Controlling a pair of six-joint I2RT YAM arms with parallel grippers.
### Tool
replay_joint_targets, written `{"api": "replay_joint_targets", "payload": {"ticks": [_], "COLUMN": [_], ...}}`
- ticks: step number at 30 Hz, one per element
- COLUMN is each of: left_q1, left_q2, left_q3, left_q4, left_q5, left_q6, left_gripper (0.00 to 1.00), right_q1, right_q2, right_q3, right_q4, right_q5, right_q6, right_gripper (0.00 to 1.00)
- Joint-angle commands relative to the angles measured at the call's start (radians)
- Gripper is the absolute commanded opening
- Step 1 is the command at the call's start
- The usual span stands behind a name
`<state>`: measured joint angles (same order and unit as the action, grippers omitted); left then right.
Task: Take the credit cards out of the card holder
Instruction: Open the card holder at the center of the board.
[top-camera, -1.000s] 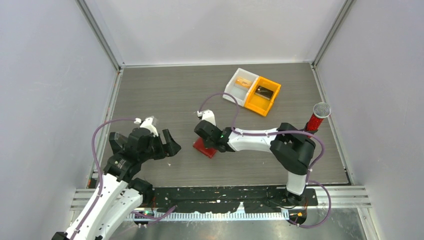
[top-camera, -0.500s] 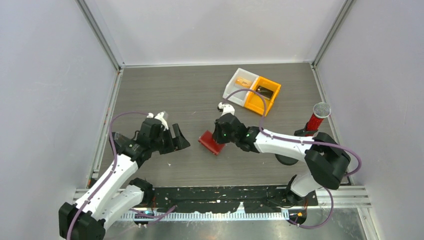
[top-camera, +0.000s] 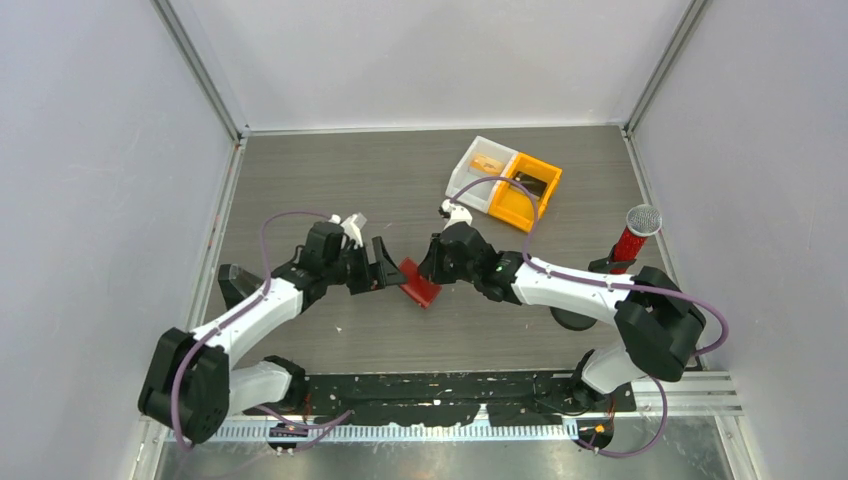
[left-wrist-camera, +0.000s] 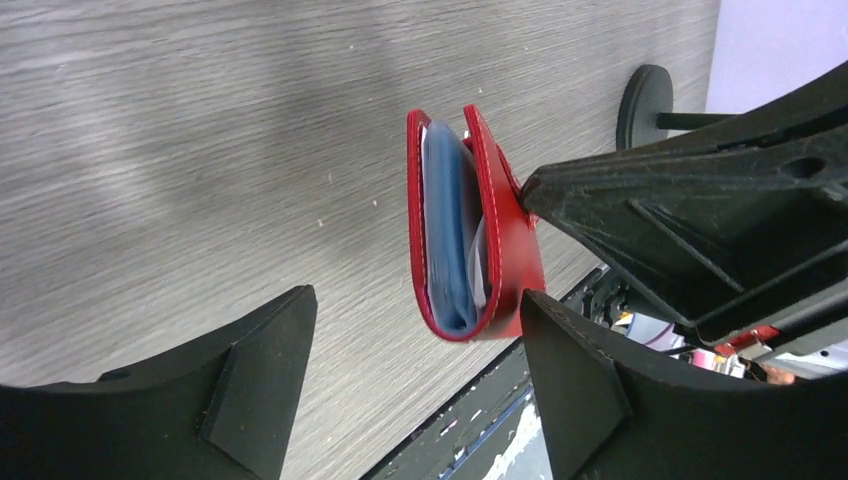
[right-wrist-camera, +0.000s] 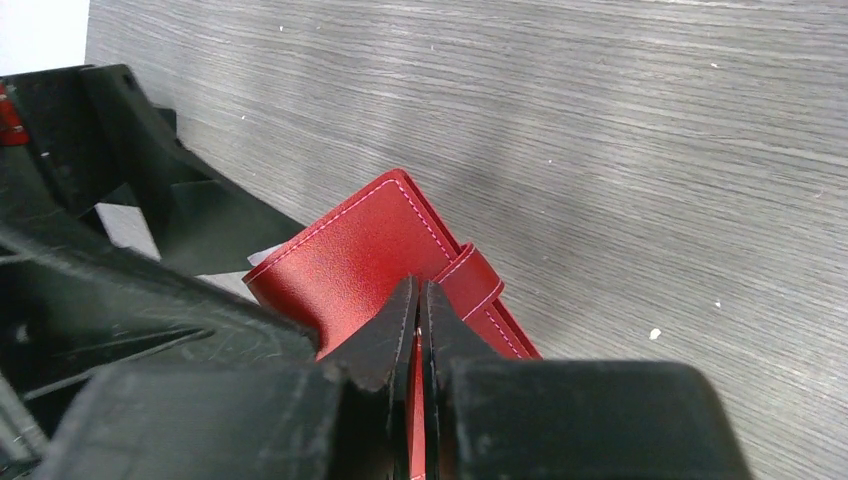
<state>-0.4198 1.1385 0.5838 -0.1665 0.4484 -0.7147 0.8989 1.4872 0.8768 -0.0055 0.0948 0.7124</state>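
The card holder (top-camera: 421, 283) is a red folded wallet, held on edge just above the table. My right gripper (right-wrist-camera: 420, 300) is shut on a red flap of the card holder (right-wrist-camera: 350, 250). In the left wrist view the card holder (left-wrist-camera: 505, 240) gapes slightly, showing blue-grey lining (left-wrist-camera: 447, 230) and thin pale edges inside. I cannot tell whether those edges are credit cards. My left gripper (left-wrist-camera: 412, 325) is open, and the holder's lower end sits between its tips, close to the right-hand finger (left-wrist-camera: 575, 390). An orange-tan credit card (top-camera: 488, 163) lies in the white bin.
A white bin (top-camera: 466, 172) and an orange bin (top-camera: 510, 208) holding a dark thing stand side by side at the back right. A red post with a grey mesh head (top-camera: 636, 232) stands at the right. Grey walls close in the table on three sides.
My left arm has swung right and forward until its open gripper reached the card holder. The right arm has lifted the holder, keeping its grip.
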Motion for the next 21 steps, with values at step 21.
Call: {"api": "replay_joint_targets", "payload": {"ticks": [21], "left_q1": [-0.005], "left_q2": [0.175], "left_q3": [0.155], "left_q4": [-0.155], "left_q5": [-0.179], "left_q6": [0.099], "left_gripper": [0.6], "right_q1": [-0.057], "right_q2": [-0.143], "right_q3": [-0.03], "right_q4": [0.037], "right_q5": [-0.162], "right_q6": [-0.002], "right_gripper": [0.05]}}
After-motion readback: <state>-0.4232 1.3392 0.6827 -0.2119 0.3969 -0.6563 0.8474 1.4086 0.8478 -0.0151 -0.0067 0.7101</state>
